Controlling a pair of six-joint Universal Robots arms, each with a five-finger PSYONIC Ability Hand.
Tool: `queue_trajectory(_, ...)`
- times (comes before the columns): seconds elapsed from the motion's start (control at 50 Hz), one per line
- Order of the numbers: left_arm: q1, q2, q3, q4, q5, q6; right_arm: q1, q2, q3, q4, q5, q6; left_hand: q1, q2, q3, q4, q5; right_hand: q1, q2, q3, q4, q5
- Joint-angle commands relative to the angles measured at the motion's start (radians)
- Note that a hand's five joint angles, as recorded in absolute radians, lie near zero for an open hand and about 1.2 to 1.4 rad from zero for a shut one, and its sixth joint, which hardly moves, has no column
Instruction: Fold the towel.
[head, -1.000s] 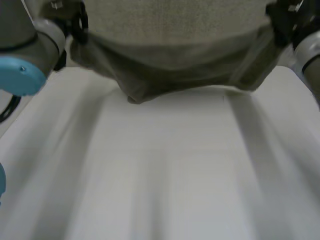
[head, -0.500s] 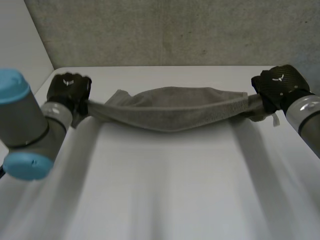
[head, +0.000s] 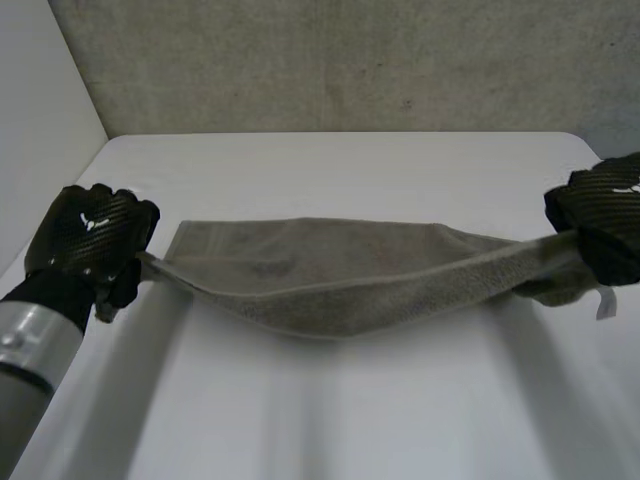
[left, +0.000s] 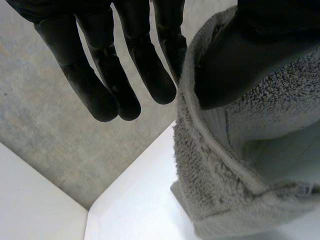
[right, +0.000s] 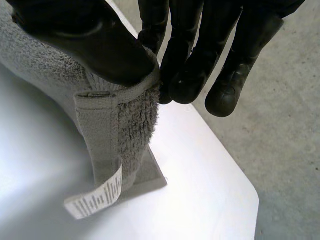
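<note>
In the head view, the towel (head: 330, 270) is seen stretched across the far half of the desk (head: 330, 410), reaching from near its left edge to near its right edge. Its near long edge is held up at both ends and sags in the middle, while its far part appears to lie on the desk. One end is clamped by the left hand (head: 90, 240) at the left edge of the desk, the other by the right hand (head: 605, 215) at the right edge.

In the left wrist view, a corner of the towel is pinched under the thumb (left: 240, 65), with the cloth bunched and hanging below it towards the desk. The fingers beyond the index finger are held straight, beside the cloth and clear of it.

In the right wrist view, the towel's hemmed end is pressed by the thumb (right: 90, 40) against the fingers (right: 200, 60). A white printed label (right: 95, 197) hangs from the hem below the hand, well above the desk.
</note>
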Motion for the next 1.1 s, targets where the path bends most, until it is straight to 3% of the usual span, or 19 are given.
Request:
queue_trajectory(0.02,0.002,0.017,-0.043,0.002,0.045,0.001,-0.062,0.000,0.016,0.035,-0.040,-0.074,-0.051,-0.120,-0.153,-0.121,-0.267,0.058,0.069,0.051,0.049,0.045)
queue_trajectory(0.18,-0.001,-0.181,0.032,0.039,0.043,0.016,-0.062,0.172,0.011,0.019,-0.051,-0.138,-0.051,-0.120,-0.153,-0.121,-0.267,0.058,0.069,0.051,0.049,0.045)
queue_trajectory(0.36,-0.019,-0.469,0.276,0.037,0.033,0.029,-0.051,0.396,-0.081,-0.021,-0.049,-0.149,-0.051,-0.120,-0.153,-0.121,-0.267,0.058,0.069,0.051,0.049,0.045)
queue_trajectory(0.62,-0.058,-0.796,0.613,0.036,0.019,0.022,0.036,0.710,-0.324,-0.322,0.049,0.035,-0.051,-0.120,-0.153,-0.121,-0.267,0.058,0.069,0.051,0.049,0.045)
queue_trajectory(0.74,-0.064,-0.876,0.721,0.037,-0.050,0.022,0.059,0.794,-0.372,-0.455,0.101,0.055,-0.051,-0.120,-0.153,-0.121,-0.267,0.058,0.069,0.051,0.049,0.045)
queue_trajectory(0.9,-0.067,-0.960,0.830,0.036,-0.079,0.025,0.096,0.856,-0.381,-0.586,0.190,0.056,-0.051,-0.120,-0.153,-0.121,-0.267,0.058,0.069,0.051,0.049,0.045)
queue_trajectory(1.1,-0.095,-1.043,0.937,0.023,-0.101,0.026,0.116,0.920,-0.414,-0.639,0.210,0.055,-0.051,-0.120,-0.153,-0.121,-0.267,0.058,0.069,0.051,0.049,0.045)
